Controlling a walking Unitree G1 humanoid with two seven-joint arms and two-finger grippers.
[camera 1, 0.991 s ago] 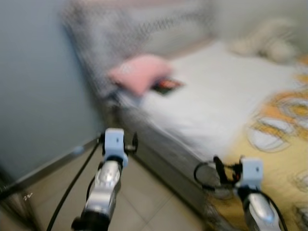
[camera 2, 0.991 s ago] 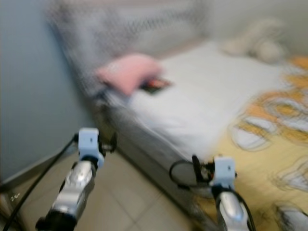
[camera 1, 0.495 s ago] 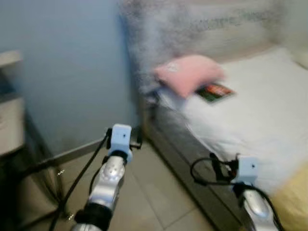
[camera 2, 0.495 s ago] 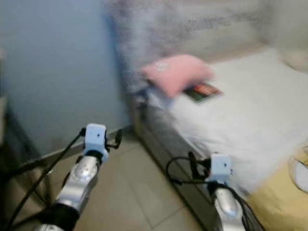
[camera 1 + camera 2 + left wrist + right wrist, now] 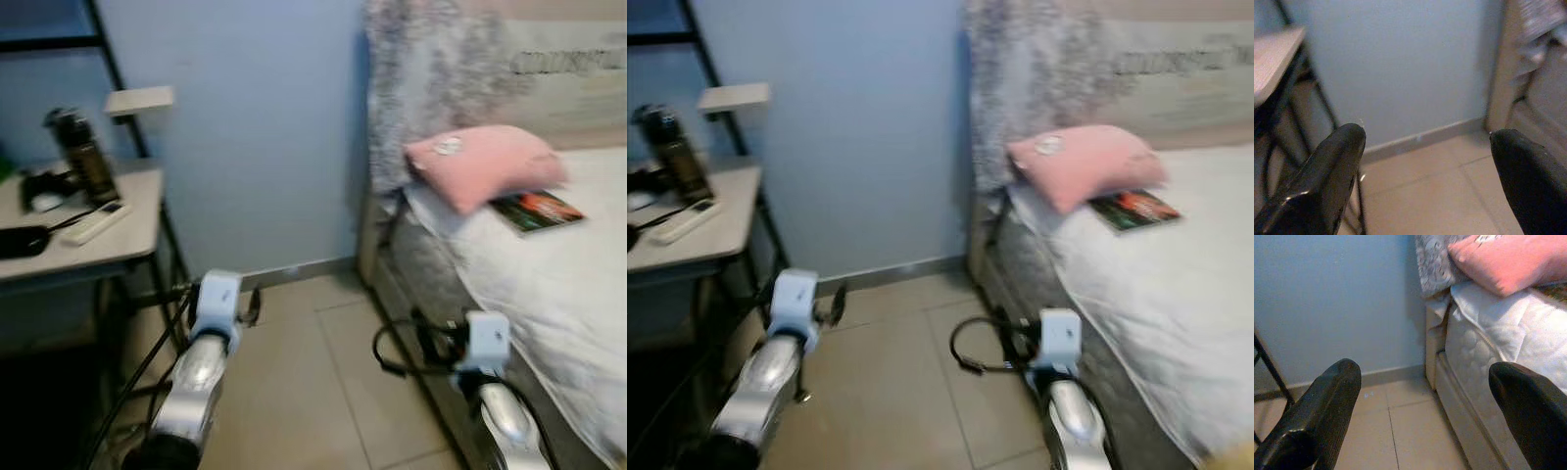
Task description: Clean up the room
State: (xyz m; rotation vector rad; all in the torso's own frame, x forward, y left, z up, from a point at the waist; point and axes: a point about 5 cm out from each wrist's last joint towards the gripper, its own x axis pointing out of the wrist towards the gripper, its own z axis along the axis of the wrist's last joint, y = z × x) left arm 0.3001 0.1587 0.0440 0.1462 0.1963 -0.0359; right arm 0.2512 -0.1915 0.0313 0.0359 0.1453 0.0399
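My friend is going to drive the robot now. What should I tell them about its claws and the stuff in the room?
Left claw: open, holding nothing, out over the tiled floor facing the blue wall.
Right claw: open, holding nothing, held up beside the bed.
Things: a pink pillow lies at the head of the bed, with a book lying partly under its edge. On the side table to the robot's left are a dark bottle, a white remote and some dark items too blurred to name.
Done: nothing picked up, as far as things show now.
Left: probably choose what to tidy first; the things on the side table look nearest.

Desk (image 5: 118, 245) left, bed (image 5: 549, 284) right w/ pillow (image 5: 485, 162), book (image 5: 539, 209).
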